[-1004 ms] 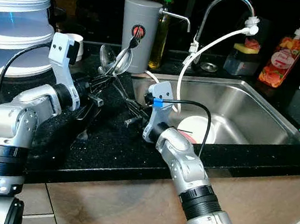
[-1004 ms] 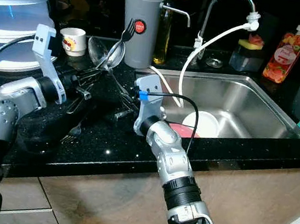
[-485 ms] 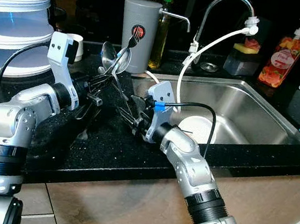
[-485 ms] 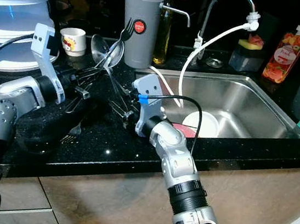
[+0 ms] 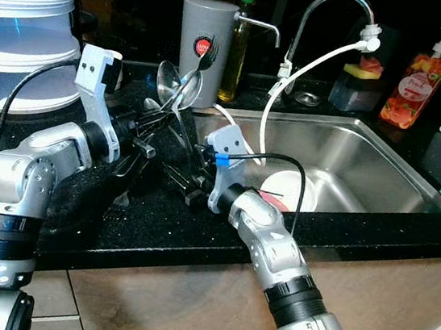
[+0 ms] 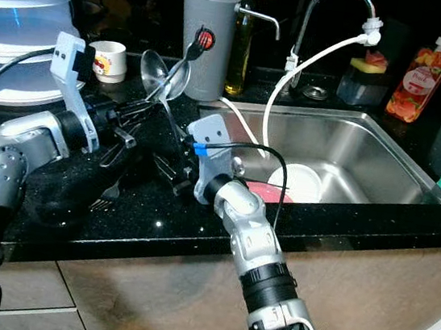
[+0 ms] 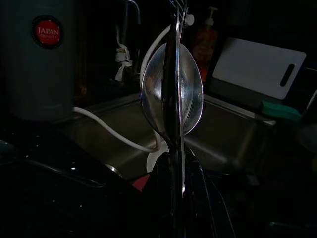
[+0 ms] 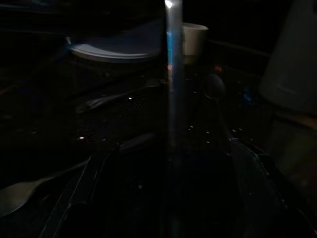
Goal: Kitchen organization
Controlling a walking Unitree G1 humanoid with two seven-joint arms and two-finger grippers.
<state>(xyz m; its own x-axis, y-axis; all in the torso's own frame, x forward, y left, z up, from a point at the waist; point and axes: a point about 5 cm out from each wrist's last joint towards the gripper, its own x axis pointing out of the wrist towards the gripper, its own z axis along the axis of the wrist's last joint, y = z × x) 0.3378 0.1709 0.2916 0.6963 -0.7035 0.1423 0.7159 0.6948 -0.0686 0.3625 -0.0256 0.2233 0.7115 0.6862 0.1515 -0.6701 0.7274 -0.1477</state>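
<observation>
- Here the left gripper (image 5: 146, 125) is clamped on a bunch of cutlery (image 5: 177, 90), two large spoons and a fork, which rises from the gripper tips toward the grey canister (image 5: 206, 47).
- The spoons' bowls are round, polished steel, seen face-on behind a thin handle; the fork's (image 5: 204, 55) tines end against the grey canister's red label.
- The right gripper (image 5: 186, 185) lies low on the black speckled table (image 5: 156, 222), on the sink's (image 5: 383, 166) left side, below the cutlery; whether its fingers are spread or closed cannot be told.
- In the steel sink sits a white bowl (image 5: 292, 187).
- A white hose (image 5: 310, 67) hangs from the curved tap (image 5: 330, 9).
- A small cup (image 6: 108, 59) stands left of the canister.
</observation>
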